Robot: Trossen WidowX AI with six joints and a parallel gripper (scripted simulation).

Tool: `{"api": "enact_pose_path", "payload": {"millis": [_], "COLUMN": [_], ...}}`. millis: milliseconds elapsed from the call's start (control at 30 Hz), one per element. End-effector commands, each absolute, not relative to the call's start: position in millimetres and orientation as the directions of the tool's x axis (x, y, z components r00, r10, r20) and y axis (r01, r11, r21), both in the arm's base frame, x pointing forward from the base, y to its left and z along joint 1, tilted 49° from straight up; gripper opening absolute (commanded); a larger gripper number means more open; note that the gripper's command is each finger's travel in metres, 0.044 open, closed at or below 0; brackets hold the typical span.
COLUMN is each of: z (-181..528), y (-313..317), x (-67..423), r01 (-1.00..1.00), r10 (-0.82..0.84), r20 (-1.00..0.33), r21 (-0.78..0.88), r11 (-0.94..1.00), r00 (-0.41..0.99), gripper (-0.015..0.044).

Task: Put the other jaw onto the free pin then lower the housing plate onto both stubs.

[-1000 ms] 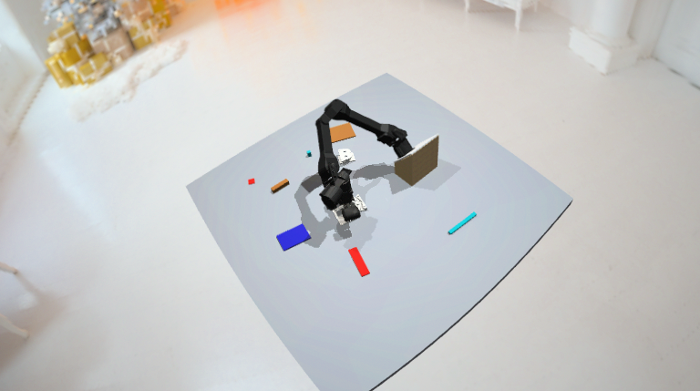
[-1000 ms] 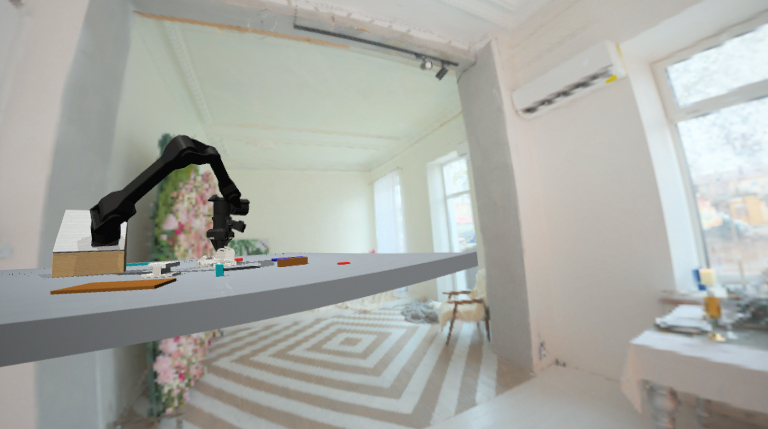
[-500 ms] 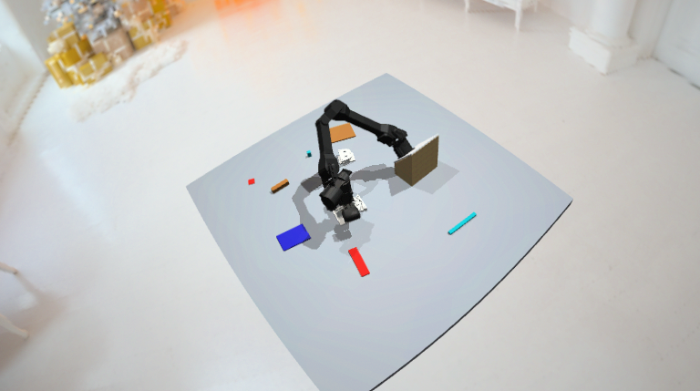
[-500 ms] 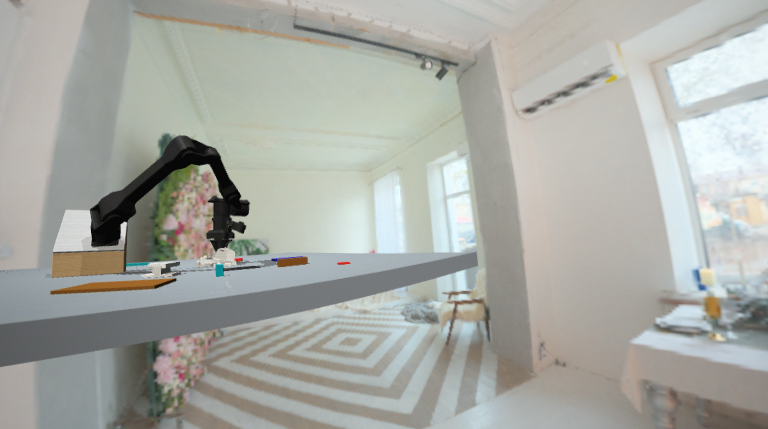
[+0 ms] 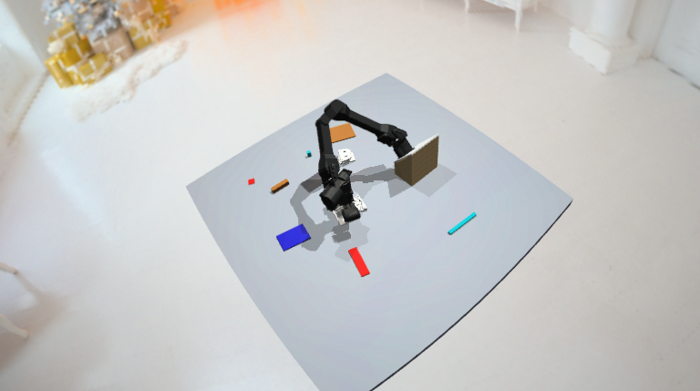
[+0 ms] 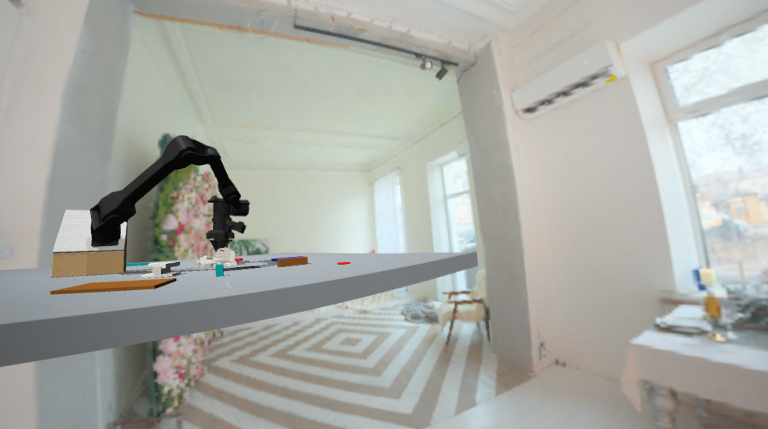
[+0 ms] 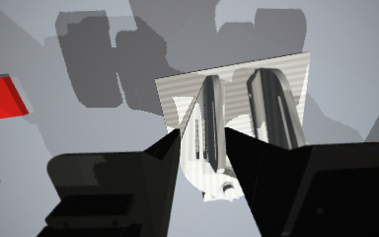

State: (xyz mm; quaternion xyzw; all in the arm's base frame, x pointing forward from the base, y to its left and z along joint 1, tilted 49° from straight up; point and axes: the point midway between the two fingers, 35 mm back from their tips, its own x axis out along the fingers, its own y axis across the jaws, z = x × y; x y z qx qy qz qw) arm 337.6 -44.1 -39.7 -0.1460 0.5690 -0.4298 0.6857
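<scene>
My gripper is shut on the left white jaw, low over the white base plate. The jaw stands on edge between the fingertips. The other white jaw stands beside it to the right, with a gap between their upper parts; my right finger covers its near end. Pins and tooth contact are hidden, so meshing cannot be told. A separate white part, apparently the housing plate, lies away from the base plate, nearer the orange plate.
A blue plate and a red bar lie near the base plate. An orange plate, a brown bar, a small cyan block and a cyan bar lie farther out. The arm stands on a wooden box.
</scene>
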Motion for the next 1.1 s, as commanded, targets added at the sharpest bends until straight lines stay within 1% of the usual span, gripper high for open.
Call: {"api": "enact_pose_path", "payload": {"millis": [0,1067], "z": [-41.1,-37.2], "y": [-47.6,-43.1], "x": [337.3,337.4], "r01": [0.422,0.422], "r10": [-0.757,-0.757], "r20": [-0.653,-0.653], "r21": [-0.693,-0.693], "r11": [0.585,0.585], "r00": [-0.022,-0.022], "gripper": [0.0134,0.0134]}}
